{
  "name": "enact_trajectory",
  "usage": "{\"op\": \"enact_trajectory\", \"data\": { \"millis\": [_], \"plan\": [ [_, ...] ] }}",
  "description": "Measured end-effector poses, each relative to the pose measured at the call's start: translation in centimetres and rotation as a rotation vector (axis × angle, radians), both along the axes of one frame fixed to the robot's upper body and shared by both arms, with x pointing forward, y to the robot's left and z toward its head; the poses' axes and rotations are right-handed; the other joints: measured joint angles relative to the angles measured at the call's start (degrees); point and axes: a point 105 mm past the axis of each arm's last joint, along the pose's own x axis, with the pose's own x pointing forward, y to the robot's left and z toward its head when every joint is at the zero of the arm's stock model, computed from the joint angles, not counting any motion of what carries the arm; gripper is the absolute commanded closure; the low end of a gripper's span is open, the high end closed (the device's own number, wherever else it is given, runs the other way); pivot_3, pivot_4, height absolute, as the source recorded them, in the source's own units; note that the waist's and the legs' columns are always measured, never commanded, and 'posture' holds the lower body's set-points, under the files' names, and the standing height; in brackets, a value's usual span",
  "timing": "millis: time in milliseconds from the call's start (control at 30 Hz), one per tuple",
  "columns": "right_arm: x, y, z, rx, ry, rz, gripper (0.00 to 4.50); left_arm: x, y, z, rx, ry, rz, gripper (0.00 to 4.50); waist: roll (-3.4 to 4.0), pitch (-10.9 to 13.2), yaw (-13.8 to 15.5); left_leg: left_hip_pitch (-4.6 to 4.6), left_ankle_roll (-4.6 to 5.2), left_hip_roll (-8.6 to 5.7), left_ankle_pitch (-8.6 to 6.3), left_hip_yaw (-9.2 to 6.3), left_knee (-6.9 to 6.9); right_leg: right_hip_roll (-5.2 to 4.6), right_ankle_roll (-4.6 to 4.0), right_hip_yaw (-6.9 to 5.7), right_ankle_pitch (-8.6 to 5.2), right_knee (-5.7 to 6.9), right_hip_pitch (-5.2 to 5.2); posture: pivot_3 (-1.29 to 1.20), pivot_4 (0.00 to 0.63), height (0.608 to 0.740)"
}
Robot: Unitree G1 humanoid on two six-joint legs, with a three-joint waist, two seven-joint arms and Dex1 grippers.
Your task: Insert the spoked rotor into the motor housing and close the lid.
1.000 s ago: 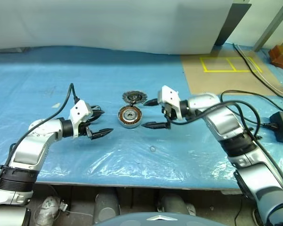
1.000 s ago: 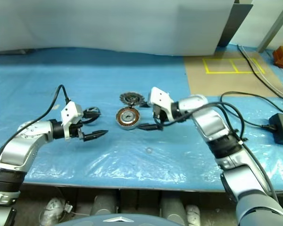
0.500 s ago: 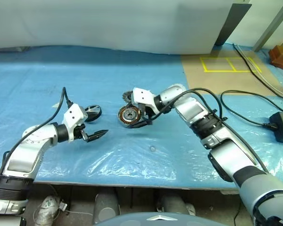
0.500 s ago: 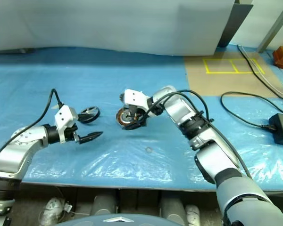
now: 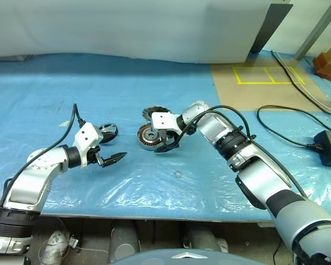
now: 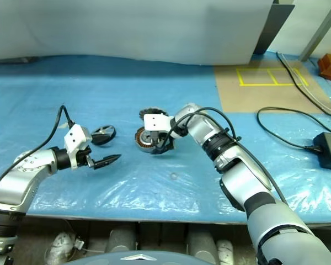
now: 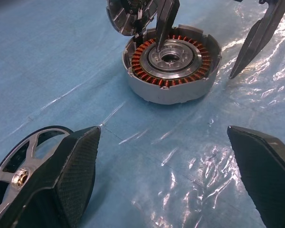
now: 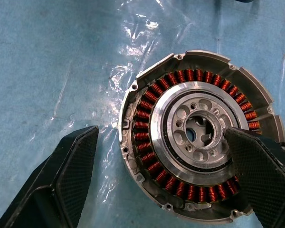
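I've swung my right gripper [image 5: 164, 139] left and down over the motor housing [image 5: 150, 136], wide open, one finger above the hub, holding nothing; left gripper [image 5: 113, 149] open and empty beside the spoked rotor [image 5: 108, 132], lid [image 5: 156, 114] behind housing, so insertion not started.

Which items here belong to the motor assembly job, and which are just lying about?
Job:
housing, under the open right gripper
rotor, by the open left gripper
lid, behind the housing

Lying about:
black box and cable
yellow tape
orange object
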Motion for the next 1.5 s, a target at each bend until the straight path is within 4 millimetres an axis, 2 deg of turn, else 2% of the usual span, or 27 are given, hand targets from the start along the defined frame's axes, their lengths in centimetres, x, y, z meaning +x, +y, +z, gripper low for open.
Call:
{"op": "enact_trajectory", "data": {
  "millis": [200, 467, 833, 933, 1133, 1367, 1500],
  "plan": [
    [-0.8, 0.5, 0.5, -0.006, -0.001, 0.054, 0.03, 0.0, -0.2, -0.1, -0.001, 0.005, -0.005, 0.00, 0.00, 0.00, 0.01, -0.05, 0.00, 0.00, 0.00, 0.00, -0.01, 0.01, 0.03, -0.01, 0.02, -0.07, -0.01, 0.00, 0.150, 0.740],
    [-1.2, 0.1, 0.7, -0.023, -0.006, 0.073, 0.03, 0.0, -0.5, -0.4, -0.008, 0.009, -0.008, 0.00, -0.02, 0.01, 0.02, -0.01, 0.00, 0.01, 0.00, 0.00, -0.01, 0.01, 0.02, 0.00, 0.01, -0.03, 0.00, 0.00, 0.150, 0.740],
    [-1.2, 0.1, -0.6, -0.059, -0.014, 0.084, 0.03, 0.0, -0.8, -0.6, -0.016, 0.012, -0.009, 0.00, -0.02, 0.01, -0.03, -0.01, 0.00, 0.01, 0.00, 0.00, 0.00, 0.01, 0.02, -0.01, 0.01, -0.03, 0.00, 0.00, 0.150, 0.740],
    [-1.1, 0.2, -0.8, -0.054, -0.023, 0.082, 0.66, 0.0, -0.9, -0.7, -0.018, 0.013, -0.010, 0.00, -0.03, 0.00, -0.02, 0.02, 0.00, 0.00, 0.00, 0.00, 0.01, 0.00, 0.02, 0.00, 0.01, -0.01, 0.03, 0.00, 0.150, 0.740],
    [-0.6, 0.4, -0.3, -0.060, -0.065, 0.083, 2.54, 0.0, -1.3, -1.0, -0.021, 0.018, -0.010, 0.00, -0.04, -0.01, -0.01, 0.00, 0.00, 0.00, 0.00, 0.00, -0.01, 0.00, 0.02, 0.00, 0.01, -0.07, 0.04, 0.00, 0.150, 0.740],
    [-0.5, 0.2, -0.1, -0.086, -0.067, 0.092, 2.58, 0.1, -1.5, -1.1, -0.025, 0.017, -0.007, 0.00, -0.06, -0.02, -0.03, 0.06, 0.01, 0.00, 0.00, 0.00, 0.02, -0.01, -0.20, 0.01, -0.10, 0.00, 0.06, 0.00, 0.150, 0.740],
    [-1.1, -0.9, 0.7, -0.112, -0.020, 0.099, 2.58, 0.0, -1.6, -1.1, -0.028, 0.017, -0.009, 0.00, -0.06, -0.01, 0.27, 0.00, 0.02, 0.00, 0.01, 0.00, 0.03, 0.00, 0.01, 0.00, 0.02, -0.04, 0.06, 0.00, 0.150, 0.740]
  ]
}}
